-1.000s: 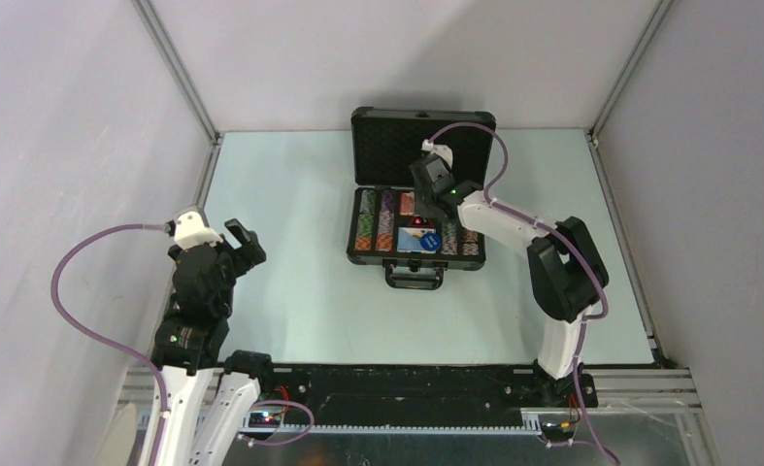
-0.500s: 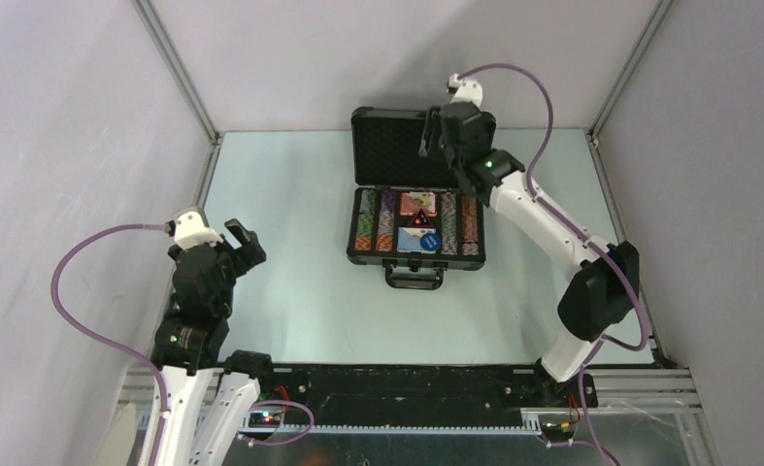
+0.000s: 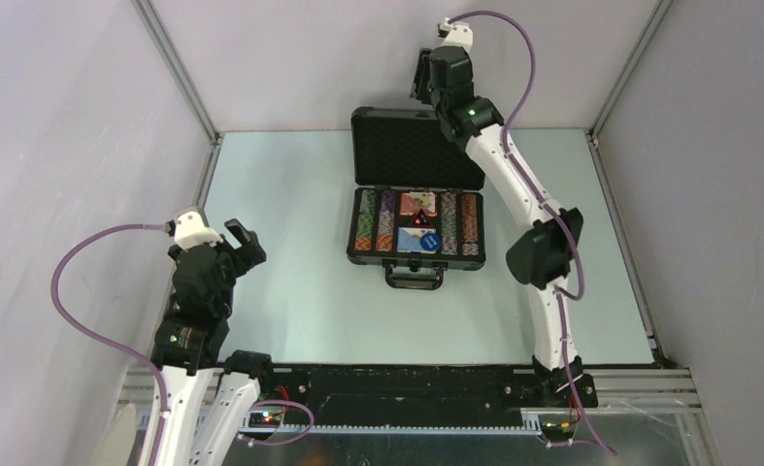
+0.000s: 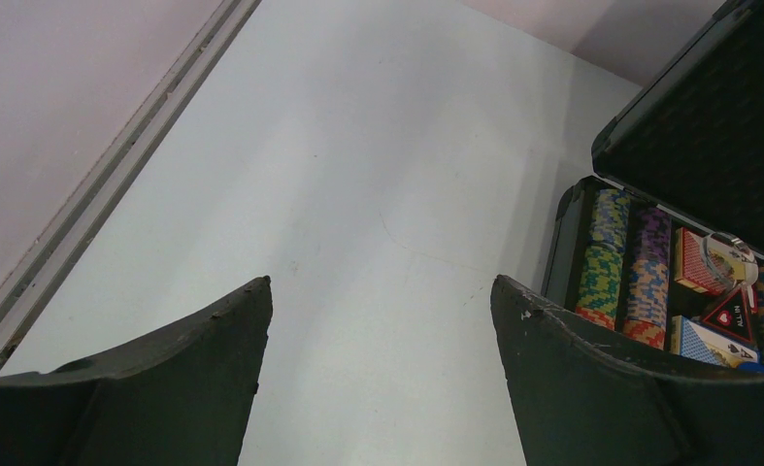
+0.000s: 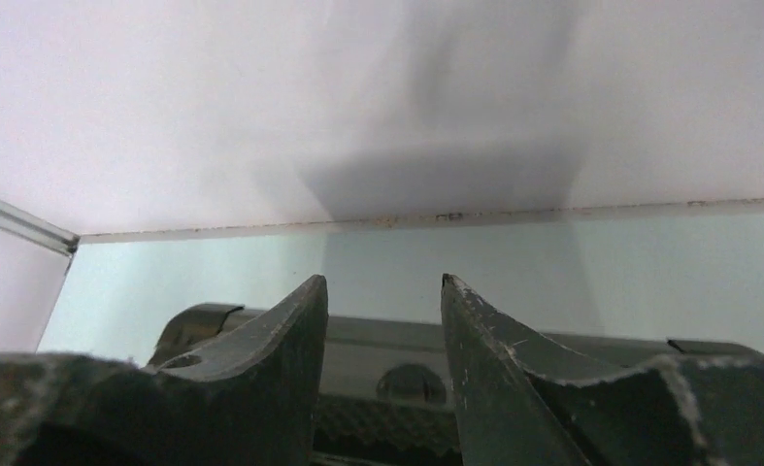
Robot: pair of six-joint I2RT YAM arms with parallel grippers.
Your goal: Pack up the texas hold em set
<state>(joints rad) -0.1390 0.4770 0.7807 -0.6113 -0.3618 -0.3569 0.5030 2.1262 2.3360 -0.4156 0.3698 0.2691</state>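
Note:
The texas hold em set is a black briefcase (image 3: 350,254) lying open at the middle back of the table, its foam-lined lid (image 3: 407,150) standing upright. Rows of multicoloured chips (image 3: 365,233), a red-patterned card deck (image 3: 418,203), a dark triangular marker (image 3: 419,220) and a blue button (image 3: 432,240) lie inside. My right gripper (image 3: 420,80) hovers open and empty above the lid's top edge (image 5: 387,335), which shows between its fingertips (image 5: 382,280). My left gripper (image 3: 247,243) stays open and empty at the near left; its wrist view catches the chips (image 4: 606,257) and the marker (image 4: 732,316).
The case handle (image 3: 415,277) points toward the arms. The back wall (image 3: 397,58) rises right behind the lid, close to my right gripper. Metal rails (image 3: 208,160) edge the table at the left and right.
My right arm has lifted from over the case's tray and stretched back to above the lid's top edge, its jaws opening wider. The left arm has not moved.

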